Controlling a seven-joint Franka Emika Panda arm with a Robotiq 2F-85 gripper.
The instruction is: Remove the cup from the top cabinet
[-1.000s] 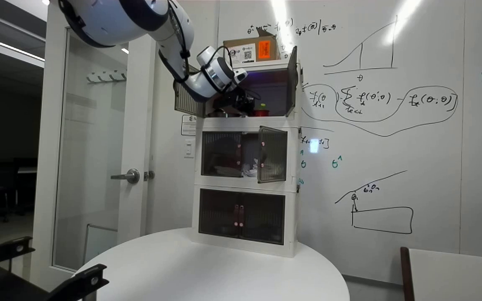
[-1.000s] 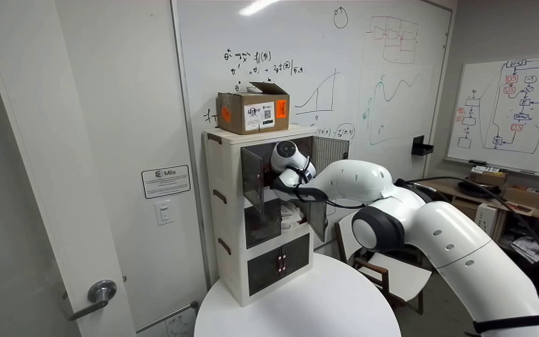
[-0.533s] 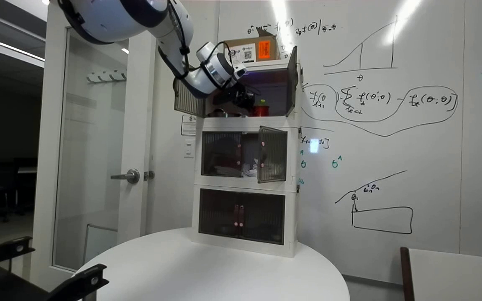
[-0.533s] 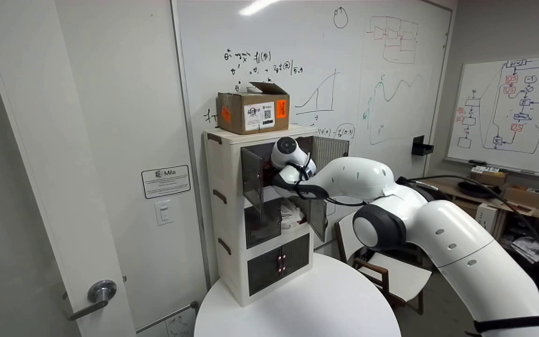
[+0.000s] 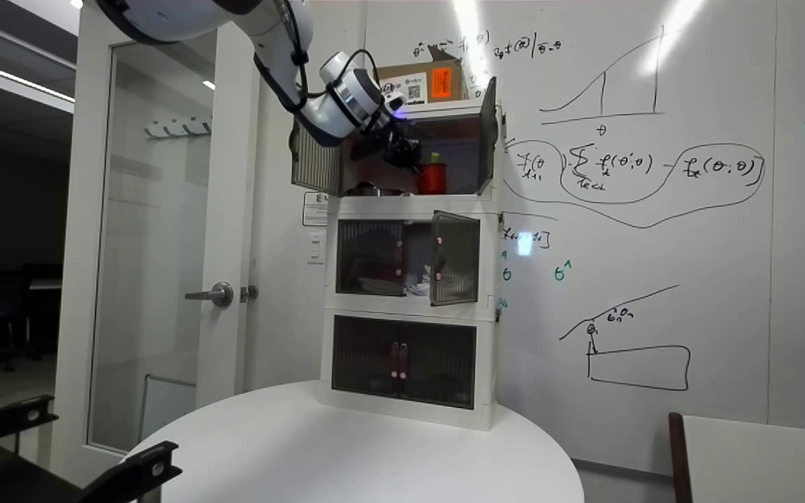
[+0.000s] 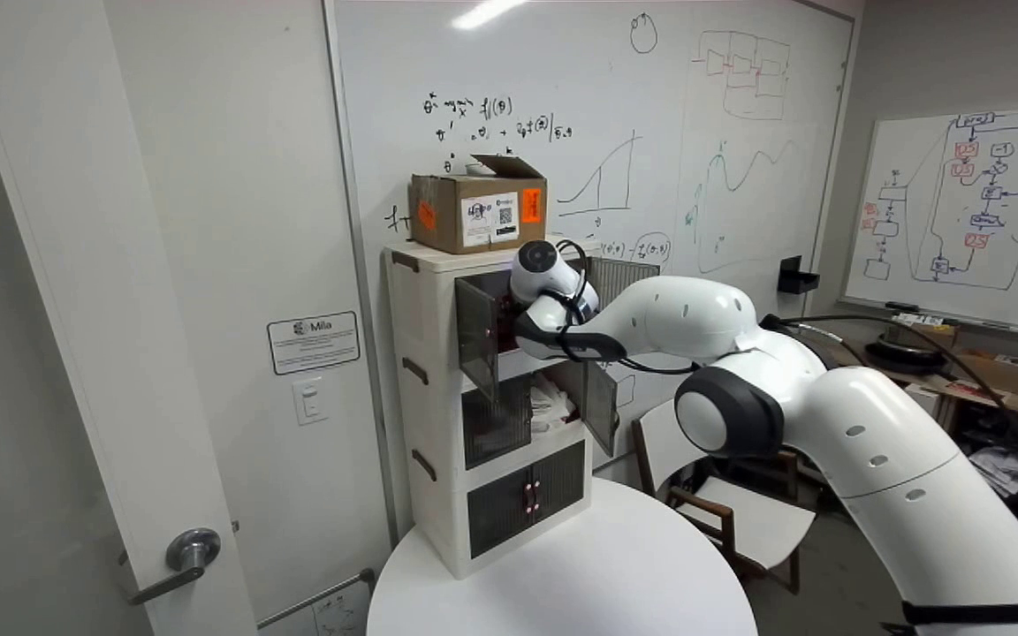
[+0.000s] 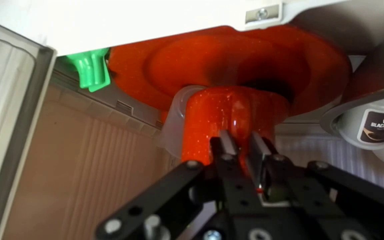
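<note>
Between the clenched jaws of the gripper point(image 7: 241, 141), the handle point(image 7: 240, 111) of the red mug point(image 7: 198, 130) is clasped, so the grasp can be judged done! Just beyond, a red dish point(image 7: 192, 61) is seen, though contact with the red mug cannot be told; inside the top cabinet point(image 5: 455, 143), doors point(image 5: 489, 147) swung wide, the red mug is held, and the carrying-out is left to be done.
</note>
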